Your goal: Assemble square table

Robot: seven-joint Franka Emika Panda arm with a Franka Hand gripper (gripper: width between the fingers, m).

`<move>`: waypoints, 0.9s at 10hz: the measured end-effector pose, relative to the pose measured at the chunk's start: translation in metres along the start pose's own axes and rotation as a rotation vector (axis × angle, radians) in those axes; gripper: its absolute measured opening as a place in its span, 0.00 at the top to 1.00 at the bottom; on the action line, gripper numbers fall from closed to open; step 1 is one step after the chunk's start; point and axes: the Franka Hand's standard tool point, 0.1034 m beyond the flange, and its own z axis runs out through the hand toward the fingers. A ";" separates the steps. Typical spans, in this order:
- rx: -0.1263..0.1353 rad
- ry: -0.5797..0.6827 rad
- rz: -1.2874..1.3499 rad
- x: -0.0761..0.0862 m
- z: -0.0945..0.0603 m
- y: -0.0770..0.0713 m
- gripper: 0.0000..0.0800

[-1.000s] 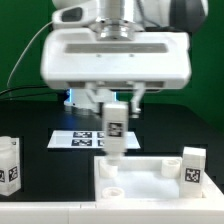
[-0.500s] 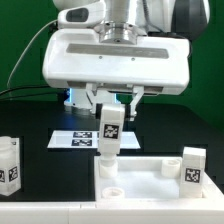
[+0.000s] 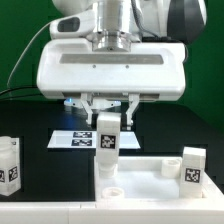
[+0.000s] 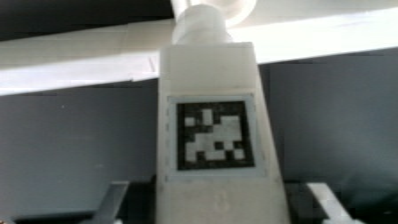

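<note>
My gripper is shut on a white table leg with a black-and-white tag, held upright. Its lower end stands just above a round corner socket of the white square table slab at the front. In the wrist view the leg fills the middle, its tag facing the camera, with the fingers at either side. A second leg stands on the slab's corner at the exterior view's right. A third leg stands on the table at the exterior view's left.
The marker board lies flat behind the slab, partly hidden by the held leg. The large white robot body hangs over the middle of the scene. A cable runs down at the exterior view's left.
The arm has come down and shifted slightly to the exterior view's left, bringing the held leg lower toward the slab's corner socket. The other legs have not moved.
</note>
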 end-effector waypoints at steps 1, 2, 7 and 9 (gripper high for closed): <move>0.000 -0.003 0.003 -0.001 0.004 -0.001 0.64; 0.002 -0.013 0.008 -0.007 0.008 -0.005 0.64; -0.001 -0.017 0.013 -0.012 0.023 -0.011 0.64; -0.018 0.003 0.007 -0.017 0.029 -0.008 0.64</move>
